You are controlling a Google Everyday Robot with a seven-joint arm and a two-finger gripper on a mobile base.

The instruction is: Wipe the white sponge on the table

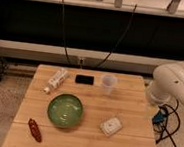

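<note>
Leftmost, a red item point(34, 130) lies at the lower left of the table point(132, 105). A bottle point(57, 80) lies on its side at upper left, above the bowl point(65, 110). A phone point(84, 79) and a cup point(108, 84) occupy upper centre. The sponge point(111, 126) lies flat at lower right, apart from the bowl. The arm point(177, 83) enters at the right edge. The gripper point(157, 115) hangs beside the table's right edge; its state cannot be told.

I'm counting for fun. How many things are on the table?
6: bottle back left, phone back middle, cup right of it, bowl centre, sponge front right, red thing front left. None seem hidden. The gripper hangs off the table's right edge.
</note>
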